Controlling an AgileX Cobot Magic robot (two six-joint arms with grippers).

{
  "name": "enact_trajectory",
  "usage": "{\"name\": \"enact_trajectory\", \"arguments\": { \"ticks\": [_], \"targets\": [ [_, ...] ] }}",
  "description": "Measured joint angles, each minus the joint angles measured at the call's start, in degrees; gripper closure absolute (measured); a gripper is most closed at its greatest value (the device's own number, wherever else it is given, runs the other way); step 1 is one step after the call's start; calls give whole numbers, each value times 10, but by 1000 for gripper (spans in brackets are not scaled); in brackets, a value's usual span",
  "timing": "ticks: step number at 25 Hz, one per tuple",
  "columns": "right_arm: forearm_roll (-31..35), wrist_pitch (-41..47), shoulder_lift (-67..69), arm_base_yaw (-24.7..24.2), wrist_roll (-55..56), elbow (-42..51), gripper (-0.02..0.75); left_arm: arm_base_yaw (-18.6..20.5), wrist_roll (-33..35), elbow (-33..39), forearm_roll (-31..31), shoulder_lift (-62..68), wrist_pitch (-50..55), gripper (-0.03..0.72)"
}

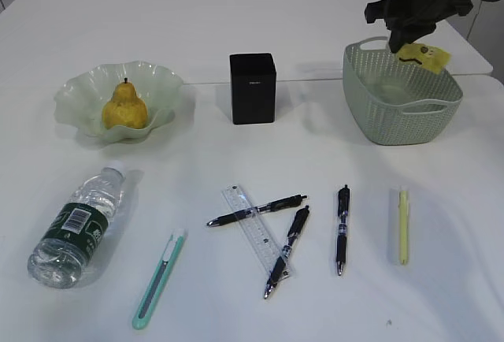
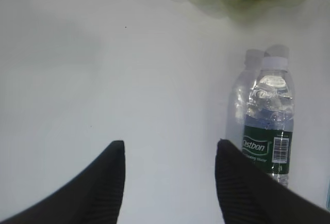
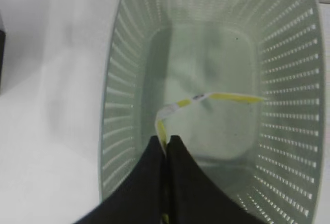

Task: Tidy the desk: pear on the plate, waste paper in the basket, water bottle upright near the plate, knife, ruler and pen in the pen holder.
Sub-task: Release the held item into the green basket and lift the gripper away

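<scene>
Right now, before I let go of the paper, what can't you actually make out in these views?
- Left gripper: absent from the exterior view; the wrist view cuts its fingers at the bottom edge.
- Paper: wrist view shows only its thin edge; the print is unreadable.
- Bottle: base cut off by the left fingers.
- Holder: inside not visible.

Bright, even light falls from overhead on the white desk (image 1: 236, 302); shadows are short and soft. Both wrist views look hazy, and the bottle (image 2: 269, 126) catches small glints.
</scene>
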Motion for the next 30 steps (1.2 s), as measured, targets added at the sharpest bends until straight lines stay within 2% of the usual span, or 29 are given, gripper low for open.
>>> {"name": "enact_trajectory", "arguments": {
  "ticks": [19,22,25,27,30],
  "targets": [
    [-22,-39,39,-6,2,0,708,0,0,0,0,0,0,298],
    [-25,-49,48,-6,2,0,590,0,0,0,0,0,0,298],
    [-29,-59,56,-6,16,0,379,0,0,0,0,0,0,298],
    [-33,-61,59,-8,27,0,276,0,0,0,0,0,0,298],
    [-46,-62,59,-12,35,0,216,0,0,0,-1,0,0,298]
  ]
}}
